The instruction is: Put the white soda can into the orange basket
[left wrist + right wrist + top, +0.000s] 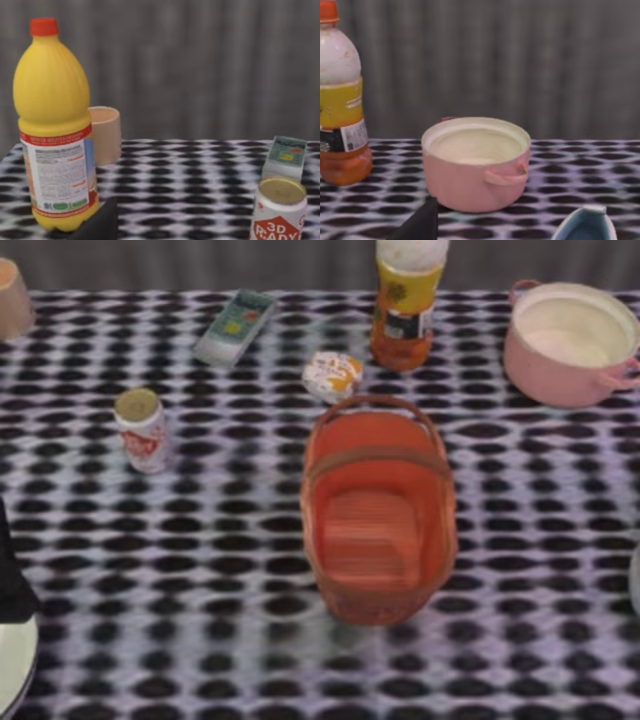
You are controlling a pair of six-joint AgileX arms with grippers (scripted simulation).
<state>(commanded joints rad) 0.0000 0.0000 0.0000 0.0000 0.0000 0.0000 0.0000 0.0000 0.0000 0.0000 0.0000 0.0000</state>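
Observation:
The white soda can stands upright on the left part of the table, red markings on its side and a dull top; the left wrist view shows the can near and off to one side. The orange basket sits empty in the middle, its hoop handle arched across it. My left arm shows only as a dark shape at the left edge, well short of the can. A dark part of the left gripper shows. A dark part of the right gripper shows, away from can and basket.
At the back stand an orange juice bottle, a round white-orange packet, a green-white box, a tan cup and a pink pot. A yellow bottle stands close by the left gripper. A blue bowl lies near the right gripper.

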